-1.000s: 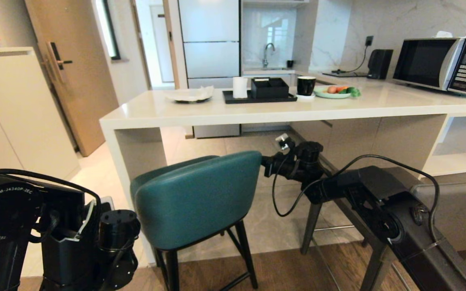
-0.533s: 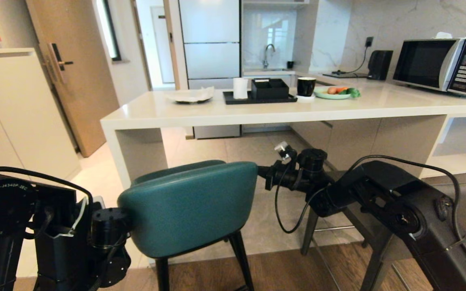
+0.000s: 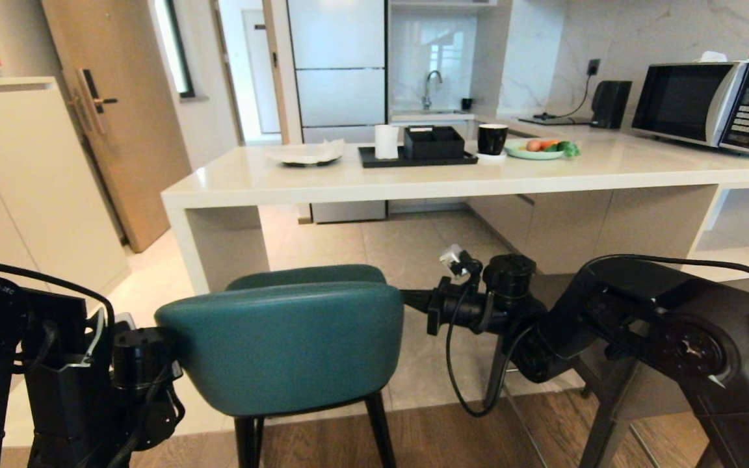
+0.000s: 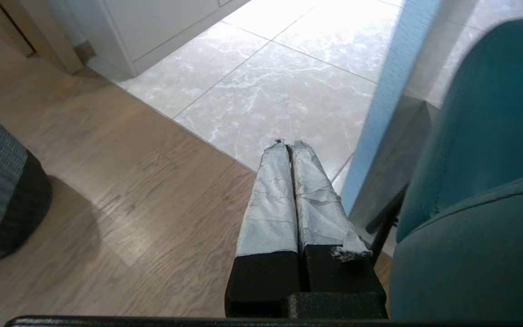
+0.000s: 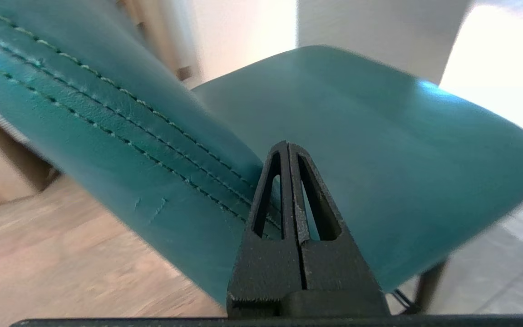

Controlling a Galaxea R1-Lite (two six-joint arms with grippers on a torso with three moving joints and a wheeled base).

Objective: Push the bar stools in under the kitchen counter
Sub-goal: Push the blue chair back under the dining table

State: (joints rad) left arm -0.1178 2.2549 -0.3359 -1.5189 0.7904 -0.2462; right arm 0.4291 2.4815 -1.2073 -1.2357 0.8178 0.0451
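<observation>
The teal bar stool (image 3: 283,351) stands in front of the kitchen counter (image 3: 413,182), its curved back facing me, short of the counter's edge. My right gripper (image 5: 288,144) is shut, its tip pressed where the teal back meets the seat (image 5: 379,136); in the head view it reaches the stool's right side (image 3: 408,300). My left gripper (image 4: 288,144) is shut and empty, pointing at the floor just left of the teal stool (image 4: 484,181). Only parts of the dark grey stool show, behind my right arm.
On the counter stand a black tray (image 3: 417,156), a black cup (image 3: 491,138), a plate of vegetables (image 3: 534,149) and a microwave (image 3: 712,104). The slab end panel (image 3: 218,247) is left of the stool, a beige cabinet (image 3: 23,188) further left, open shelves (image 3: 738,247) at right.
The teal stool has slid left and nearer to me and turned its back squarer to me. My right gripper went left with it; my left arm moved left.
</observation>
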